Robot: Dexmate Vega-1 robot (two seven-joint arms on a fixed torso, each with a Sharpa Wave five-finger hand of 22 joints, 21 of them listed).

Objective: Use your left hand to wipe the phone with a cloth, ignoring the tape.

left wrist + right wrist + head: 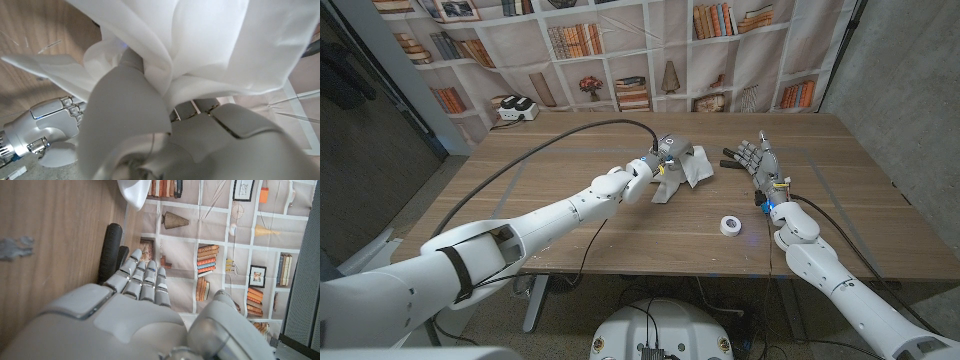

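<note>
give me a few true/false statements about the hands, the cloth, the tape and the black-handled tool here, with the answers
1. The left hand holds the white cloth. True.
2. The roll of tape sits on the cloth. False: it lies on bare wood apart from the cloth, nearer the table's front edge.
3. The right hand grips the tape. False: it holds nothing, fingers extended, beside the black-handled tool.
4. In the right wrist view, the right hand's fingers reach toward the black-handled tool lying on the wood. True.
5. The cloth is spread flat over the tape. False: it is bunched up in the left hand, as the left wrist view shows.
</note>
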